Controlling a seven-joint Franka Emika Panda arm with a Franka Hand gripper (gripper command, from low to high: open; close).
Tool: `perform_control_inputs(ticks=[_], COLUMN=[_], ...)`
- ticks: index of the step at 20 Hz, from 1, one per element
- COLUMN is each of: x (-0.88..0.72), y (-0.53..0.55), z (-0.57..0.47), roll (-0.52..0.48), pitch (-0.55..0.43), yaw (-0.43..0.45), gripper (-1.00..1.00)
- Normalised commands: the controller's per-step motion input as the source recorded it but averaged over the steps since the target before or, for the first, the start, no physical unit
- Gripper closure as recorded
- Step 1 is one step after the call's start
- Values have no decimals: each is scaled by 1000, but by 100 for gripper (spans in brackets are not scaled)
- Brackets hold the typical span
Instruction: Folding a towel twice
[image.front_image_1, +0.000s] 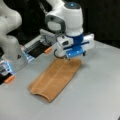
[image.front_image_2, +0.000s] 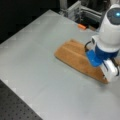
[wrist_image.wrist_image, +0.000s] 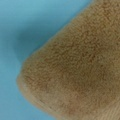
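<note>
The towel lies flat on the grey counter as a long, narrow orange-brown strip, already folded over once: in a front view its near end shows a rounded, doubled edge. In both front views the strip runs diagonally across the counter, and in a front view its faint lengthwise bands show along the top surface. The gripper hangs at the far end of the strip, right over the towel's corner near the middle of the view, low and close to the cloth; in a front view the gripper sits at the towel's right end, over its edge. Its fingers are spread wide below the blue and white hand body. The wrist view is filled by a rounded corner of the terry towel against the bare counter, with no fingers showing. Behind the towel, at a front view's left, stands a metal frame with a small orange tab, well apart from the cloth.
</note>
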Motion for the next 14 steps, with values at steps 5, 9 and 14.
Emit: perform_control_inputs(ticks=[5,9,14], x=[357,151,-11], y=[279,253,178], z=[76,13,-83], roll=[-233,-257,-268], pitch=[262,226,174], yaw=[96,93,93], gripper=[-100,-100,-100])
